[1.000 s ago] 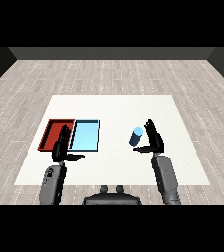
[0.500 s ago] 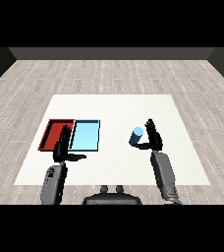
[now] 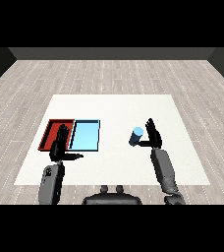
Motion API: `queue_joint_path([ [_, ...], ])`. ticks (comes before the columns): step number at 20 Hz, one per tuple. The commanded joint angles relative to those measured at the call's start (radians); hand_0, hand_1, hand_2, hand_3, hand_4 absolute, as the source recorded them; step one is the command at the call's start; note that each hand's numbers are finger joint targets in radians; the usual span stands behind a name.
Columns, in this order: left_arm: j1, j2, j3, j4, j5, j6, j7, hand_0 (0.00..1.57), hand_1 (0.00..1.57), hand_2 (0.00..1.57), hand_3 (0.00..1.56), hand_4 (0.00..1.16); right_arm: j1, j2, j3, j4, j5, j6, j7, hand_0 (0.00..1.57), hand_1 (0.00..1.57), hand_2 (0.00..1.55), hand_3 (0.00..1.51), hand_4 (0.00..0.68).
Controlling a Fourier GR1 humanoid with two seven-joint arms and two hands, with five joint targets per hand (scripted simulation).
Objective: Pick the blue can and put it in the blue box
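**Right hand at the blue can, grasp not confirmed**

The blue can [image 3: 136, 136] stands upright on the white table [image 3: 114, 106], right of centre and well apart from both trays. The right hand [image 3: 153, 135] is just beside it on its right, fingers straight and pointing up, thumb reaching toward the can's lower part. That looks like a side approach so the fingers can wrap the can; whether thumb or palm already touches it is hard to tell from this angle. Fingers are not curled round it, so I read the hand as open.

The left hand [image 3: 61, 145] hovers with fingers straight and thumb out to the side, holding nothing. It sits over the near edge of the red tray [image 3: 51, 133], close to the seam with the light blue tray [image 3: 86, 135].

Room: bare table lies between the can and the light blue tray, so a leftward carry looks unobstructed. The tray's right rim faces the can, so the can probably needs lifting over it. The can is well inside the table's right edge. The left hand's thumb comes near the blue tray's near-left corner, a possible crowding risk at the drop.
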Motion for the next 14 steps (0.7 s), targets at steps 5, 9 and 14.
queue_joint_path([
  [5,0.007,0.003,0.018,-0.042,0.027,-0.003,0.035,0.00,0.00,0.00,0.00,0.00,-0.096,-0.011,-0.025,0.143,-0.032,-0.001,-0.001,0.00,0.00,0.00,0.00,0.000],
  [9,0.008,0.040,0.046,-0.026,0.042,-0.039,0.019,0.00,0.00,0.00,0.00,0.00,-0.166,0.007,-0.044,0.268,-0.043,-0.002,-0.043,0.00,0.00,0.00,0.00,0.000],
  [14,0.042,0.004,0.012,-0.097,0.021,-0.004,0.033,0.00,0.00,0.00,0.00,0.00,-0.205,0.054,-0.023,0.357,-0.029,-0.027,-0.081,0.00,0.00,0.00,0.00,0.000],
])
